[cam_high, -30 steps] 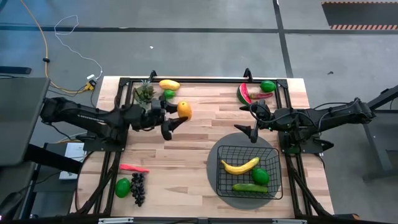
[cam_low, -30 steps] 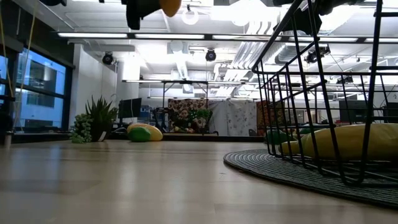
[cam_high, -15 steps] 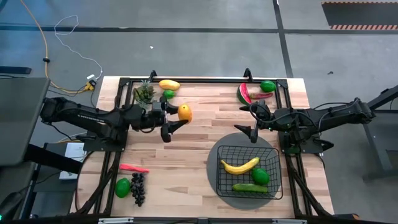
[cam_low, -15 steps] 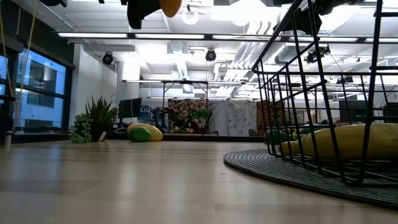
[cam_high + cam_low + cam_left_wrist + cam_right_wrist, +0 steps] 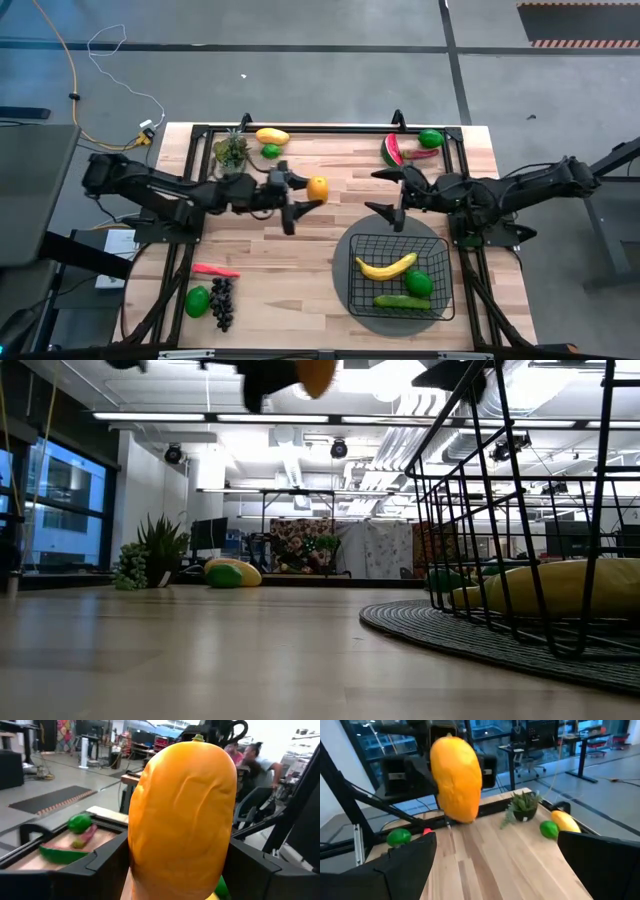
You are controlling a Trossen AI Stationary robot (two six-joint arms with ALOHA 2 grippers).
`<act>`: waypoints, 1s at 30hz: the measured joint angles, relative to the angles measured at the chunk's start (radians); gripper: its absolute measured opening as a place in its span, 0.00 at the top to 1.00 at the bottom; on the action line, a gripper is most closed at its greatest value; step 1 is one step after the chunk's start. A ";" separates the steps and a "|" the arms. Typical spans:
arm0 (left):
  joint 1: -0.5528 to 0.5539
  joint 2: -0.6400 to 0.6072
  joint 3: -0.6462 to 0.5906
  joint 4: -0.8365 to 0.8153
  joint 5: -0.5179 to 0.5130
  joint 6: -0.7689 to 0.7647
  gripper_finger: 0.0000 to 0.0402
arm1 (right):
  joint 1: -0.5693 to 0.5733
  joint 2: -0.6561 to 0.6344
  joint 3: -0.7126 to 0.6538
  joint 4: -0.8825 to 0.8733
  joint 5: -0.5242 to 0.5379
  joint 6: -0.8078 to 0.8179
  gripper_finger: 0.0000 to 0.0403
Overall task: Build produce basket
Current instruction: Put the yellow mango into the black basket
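High view shows the left gripper [image 5: 303, 198] out over the middle of the pale wooden table [image 5: 300, 260], its two dark fingers clamped on a smooth orange toy mango [image 5: 317, 188] held up off the boards. From the left wrist view the mango [image 5: 182, 815] stands roughly upright between the fingers, long axis running up and down, with its small green stem tip uppermost. The right wrist view agrees, with the mango [image 5: 456, 779] hanging tall and slightly tilted in the air.

The right gripper [image 5: 388, 192] hovers near the back edge of the black wire-mesh basket [image 5: 358, 245], its fingers spread wide with nothing between them. The basket sits on a round grey woven mat [image 5: 353, 300] at the table's front right. Inside it lie a yellow toy banana [image 5: 386, 267], a green lime [image 5: 419, 283] and a green cucumber [image 5: 402, 301], the cucumber lying crosswise along the near side.

At the back of the table are a watermelon slice [image 5: 393, 151] and another lime [image 5: 430, 138] on the right, and a yellow-orange mango [image 5: 271, 136] beside a small green plant [image 5: 232, 151] on the left. At the front left lie a red chili [image 5: 215, 270], a lime [image 5: 197, 300] and dark grapes [image 5: 222, 302].
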 joint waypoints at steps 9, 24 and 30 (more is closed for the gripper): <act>-0.008 0.264 0.206 -0.013 0.112 -0.016 0.36 | 0.000 0.169 0.000 0.323 -0.075 0.016 0.01; -0.009 0.309 0.261 -0.015 0.112 -0.019 0.36 | 0.001 0.191 0.000 0.348 -0.151 0.076 0.01; -0.012 0.309 0.261 -0.014 0.119 -0.019 0.36 | 0.001 0.198 0.000 0.332 -0.162 0.079 0.01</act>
